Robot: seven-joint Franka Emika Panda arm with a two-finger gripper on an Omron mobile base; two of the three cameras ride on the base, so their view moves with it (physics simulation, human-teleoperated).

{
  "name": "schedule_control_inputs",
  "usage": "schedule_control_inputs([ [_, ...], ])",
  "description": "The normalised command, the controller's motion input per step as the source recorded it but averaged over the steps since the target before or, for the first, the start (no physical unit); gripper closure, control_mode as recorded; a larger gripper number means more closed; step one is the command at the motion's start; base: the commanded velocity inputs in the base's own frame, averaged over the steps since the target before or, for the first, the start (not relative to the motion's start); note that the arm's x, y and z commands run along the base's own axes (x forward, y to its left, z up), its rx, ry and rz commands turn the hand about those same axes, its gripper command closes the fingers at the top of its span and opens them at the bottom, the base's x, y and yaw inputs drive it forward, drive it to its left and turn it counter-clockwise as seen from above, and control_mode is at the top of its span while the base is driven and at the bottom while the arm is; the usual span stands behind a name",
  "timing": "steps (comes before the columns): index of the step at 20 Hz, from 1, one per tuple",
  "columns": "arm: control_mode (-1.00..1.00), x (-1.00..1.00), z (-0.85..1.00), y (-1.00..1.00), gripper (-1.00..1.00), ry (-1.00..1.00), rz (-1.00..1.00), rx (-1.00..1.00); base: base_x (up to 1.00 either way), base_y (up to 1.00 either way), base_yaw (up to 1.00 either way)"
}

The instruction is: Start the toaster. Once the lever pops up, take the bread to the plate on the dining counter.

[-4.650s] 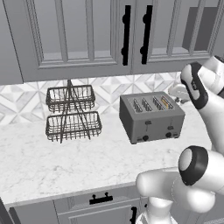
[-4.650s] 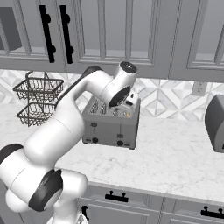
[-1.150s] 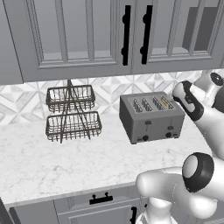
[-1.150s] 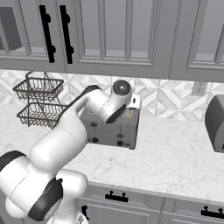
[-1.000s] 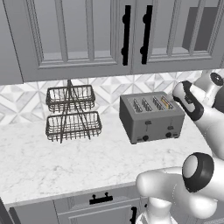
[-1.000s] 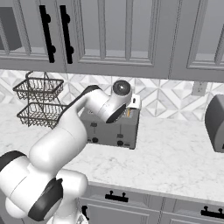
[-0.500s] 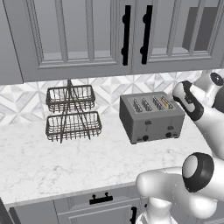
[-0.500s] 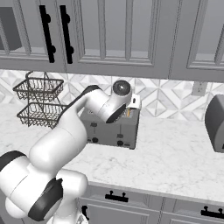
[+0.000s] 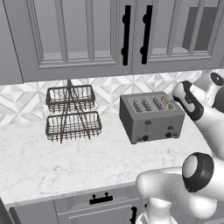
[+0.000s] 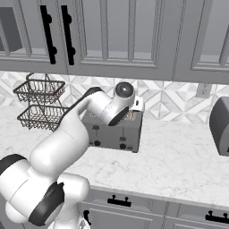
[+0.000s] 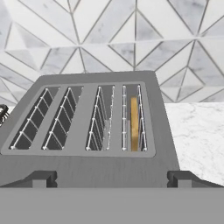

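Note:
The grey four-slot toaster (image 9: 151, 117) stands on the marble wall counter (image 9: 52, 162) against the tiled backsplash. The tan bread (image 11: 134, 124) sits upright, low in the toaster's rightmost slot, and its top edge shows in the left base view (image 9: 166, 103) and the right base view (image 10: 132, 115). My gripper (image 11: 112, 178) hovers just above the toaster's (image 11: 87, 162) front top edge and looks down into the slots. It is open, with the fingertips (image 11: 43, 178) spread wide and nothing between them. The plate and the dining counter are out of view.
A two-tier black wire basket (image 9: 72, 113) stands left of the toaster (image 10: 114, 132). Grey wall cabinets (image 9: 87, 35) hang low overhead. Another grey appliance (image 10: 220, 126) sits at the right edge, under a wall outlet (image 10: 203, 90). Bare counter lies in front of the toaster.
Over the last second nothing has moved. Since the oldest frames the hand has come down and sideways to the toaster's right end.

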Motion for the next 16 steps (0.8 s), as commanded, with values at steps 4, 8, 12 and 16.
schedule_control_inputs([
  [4, -1.00, 0.00, 0.00, 0.00, -1.00, 0.00, 0.00, 0.00, 0.00, 0.00, 0.00],
  [8, -1.00, 0.00, 0.00, 0.00, -1.00, 0.00, 0.00, 0.00, 0.00, 0.00, 0.00],
  [12, -1.00, 0.00, 0.00, 0.00, -1.00, 0.00, 0.00, 0.00, 0.00, 0.00, 0.00],
  [16, -1.00, 0.00, 0.00, 0.00, -1.00, 0.00, 0.00, 0.00, 0.00, 0.00, 0.00],
])
